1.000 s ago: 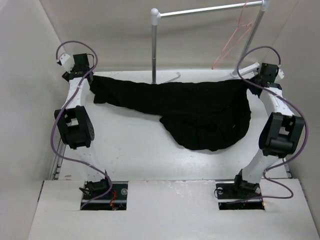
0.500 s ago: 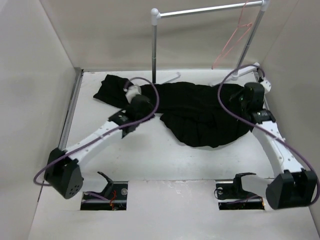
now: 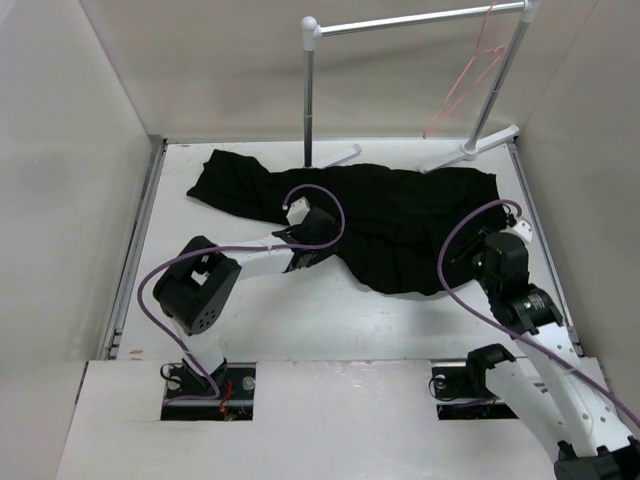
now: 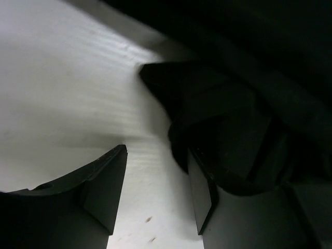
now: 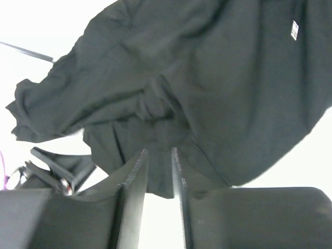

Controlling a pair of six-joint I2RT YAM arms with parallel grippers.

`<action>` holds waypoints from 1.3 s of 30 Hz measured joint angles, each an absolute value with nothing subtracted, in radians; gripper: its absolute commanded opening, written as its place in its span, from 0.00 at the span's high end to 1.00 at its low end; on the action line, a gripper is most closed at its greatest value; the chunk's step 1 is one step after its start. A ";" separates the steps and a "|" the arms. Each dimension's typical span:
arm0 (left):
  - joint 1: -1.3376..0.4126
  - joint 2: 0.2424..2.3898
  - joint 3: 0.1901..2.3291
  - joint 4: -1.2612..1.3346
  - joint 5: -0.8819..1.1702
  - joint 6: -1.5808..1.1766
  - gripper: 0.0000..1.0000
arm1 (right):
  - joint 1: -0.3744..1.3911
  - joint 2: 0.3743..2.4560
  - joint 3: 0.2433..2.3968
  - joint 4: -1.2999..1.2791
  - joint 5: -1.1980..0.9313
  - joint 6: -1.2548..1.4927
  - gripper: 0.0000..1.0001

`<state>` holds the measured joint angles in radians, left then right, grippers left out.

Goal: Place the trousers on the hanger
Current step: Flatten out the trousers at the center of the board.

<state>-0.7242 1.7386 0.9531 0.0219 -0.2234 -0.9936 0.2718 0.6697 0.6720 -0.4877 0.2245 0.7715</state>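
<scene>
**Top external.** Trousers (image 3: 400, 215) lie rumpled across the far half of the tabletop (image 3: 250, 320), centre to right of frame, with one leg running to the upper left. Hanger (image 3: 462, 85) hangs on the clothes rack (image 3: 400, 20) at upper right, well apart from the cloth. Left pincer (image 3: 322, 240) is at the near edge of the cloth, frame centre. Right pincer (image 3: 478, 258) is by the right end of the cloth, right of centre. Aperture of either: cannot tell from this view.

**Left wrist.** Left pincer (image 4: 155, 194) is approx. half open with nothing between the jaws; bare tabletop shows in the gap. The finger at right of frame (image 4: 201, 192) touches, or sits just under, a folded lip of the trousers. Which of the two: cannot tell.

**Right wrist.** Right pincer (image 5: 157, 192) is barely open, a narrow slit, and empty. Trousers fill the upper frame, with a white label (image 5: 293, 29) at upper right. Left arm (image 5: 57, 166) shows at lower left.

**Handling (est.).**
- Fabric is soft, limp and light, with no stiffness. It will sag, bunch and drape from any grip pt., and may slide off thin wire.
- Recommended grip: a hem, the waistband edge or a raised fold, where the jaws can close on a few layers. Flat areas give little purchase.
- The hanger is slender wire and will likely swing when touched.
</scene>
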 measured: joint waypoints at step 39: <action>-0.472 1.012 0.931 -0.928 -0.816 -0.914 0.87 | -0.176 1.382 0.686 -0.305 0.257 0.805 0.32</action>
<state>-0.4721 1.0122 0.9306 -0.9283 -0.8162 -0.9142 -0.1764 1.3819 0.6861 -0.3050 0.2573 0.8051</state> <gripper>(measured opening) 0.078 0.658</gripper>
